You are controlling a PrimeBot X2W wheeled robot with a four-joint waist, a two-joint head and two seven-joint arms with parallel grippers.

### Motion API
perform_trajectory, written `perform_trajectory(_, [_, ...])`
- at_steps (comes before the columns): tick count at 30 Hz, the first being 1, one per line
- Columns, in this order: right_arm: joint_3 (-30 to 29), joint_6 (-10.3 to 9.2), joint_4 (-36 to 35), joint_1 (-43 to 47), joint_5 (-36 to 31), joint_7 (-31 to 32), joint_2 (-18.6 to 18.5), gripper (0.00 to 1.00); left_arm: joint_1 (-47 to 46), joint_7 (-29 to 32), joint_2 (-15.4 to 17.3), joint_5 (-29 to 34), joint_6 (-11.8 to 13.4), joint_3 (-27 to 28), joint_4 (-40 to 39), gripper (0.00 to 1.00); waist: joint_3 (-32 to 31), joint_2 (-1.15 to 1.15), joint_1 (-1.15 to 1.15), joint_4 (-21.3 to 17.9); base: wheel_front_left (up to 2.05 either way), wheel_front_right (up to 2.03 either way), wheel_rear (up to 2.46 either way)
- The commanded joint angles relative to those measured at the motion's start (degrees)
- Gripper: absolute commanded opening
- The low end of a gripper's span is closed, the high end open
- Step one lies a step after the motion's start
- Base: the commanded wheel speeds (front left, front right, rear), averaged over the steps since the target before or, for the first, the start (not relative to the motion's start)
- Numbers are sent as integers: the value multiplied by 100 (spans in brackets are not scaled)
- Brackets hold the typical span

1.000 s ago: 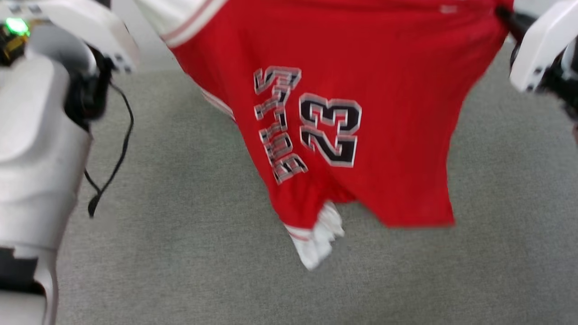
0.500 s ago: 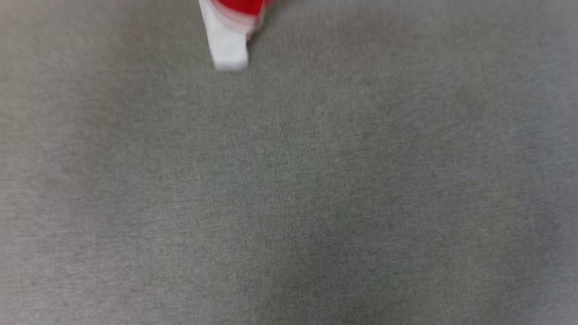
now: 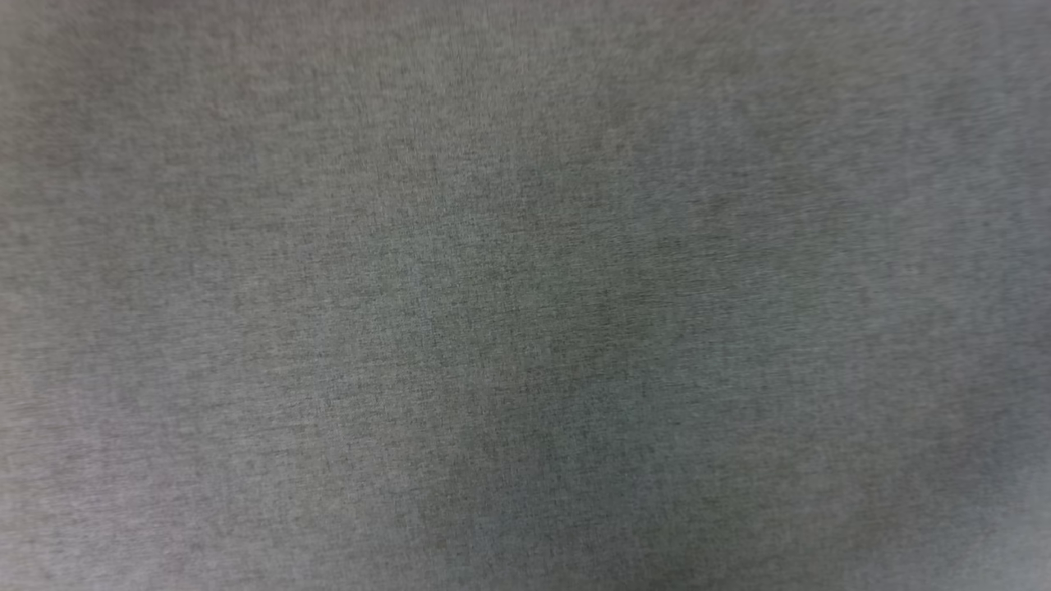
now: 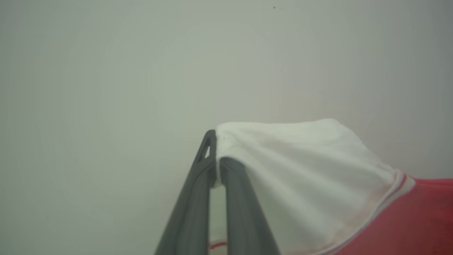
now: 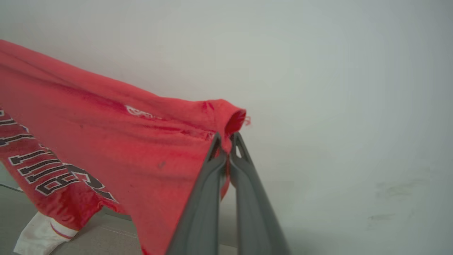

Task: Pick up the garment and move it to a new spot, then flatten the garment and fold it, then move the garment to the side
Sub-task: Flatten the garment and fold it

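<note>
The garment hangs in the air, stretched between the two grippers and clear of the floor. In the right wrist view its red body spreads away to the left from the pinched corner, with the black, white-outlined print low on the cloth and a white sleeve with striped trim dangling at the bottom, just above the grey carpet. The right gripper has its two dark fingers pressed together on a bunched red edge of the shirt, a small roll of cloth standing up above the tips. In the left wrist view the left gripper is likewise clamped tight, on a fold of the other white sleeve, which drapes to the right into the red body. A pale, plain wall lies behind both grips. The head view looks down on blurred grey carpet.
</note>
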Motion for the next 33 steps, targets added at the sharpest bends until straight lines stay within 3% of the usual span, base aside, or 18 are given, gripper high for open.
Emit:
perform_trajectory(1, [53, -8, 50, -109, 53, -38, -16, 0, 119, 7, 27, -22, 39, 22, -29, 0, 238, 0, -1, 35, 0, 0, 0])
perform_trajectory(11, [513, -7, 450, 96, 352, -280, -50, 0, 939, 39, -136, -432, -5, 85, 26, 0, 285, 0, -1, 174, 0, 0, 0])
perform_trajectory(17, [895, -7, 522, 1018, 644, -576, -159, 0, 2348, -123, -246, -892, -97, 191, 5, 0, -478, 0, -1, 314, 0, 0, 0])
perform_trajectory(23, [1195, -8, 301, 2575, 992, -880, -380, 0, 4372, -404, -259, -1339, -147, 261, -250, 0, -1463, 0, -1, 492, 0, 0, 0])
perform_trajectory(28, [1298, -9, -54, 3942, 1181, -1030, -550, 0, 6133, -570, -183, -1627, 60, 339, -760, 0, -2122, 0, -1, 561, 0, 0, 0])
perform_trajectory(33, [1122, -10, -437, 5290, 1283, -1084, -661, 0, 7872, -596, -12, -1908, 479, 484, -1569, 0, -2608, 0, -1, 583, 0, 0, 0])
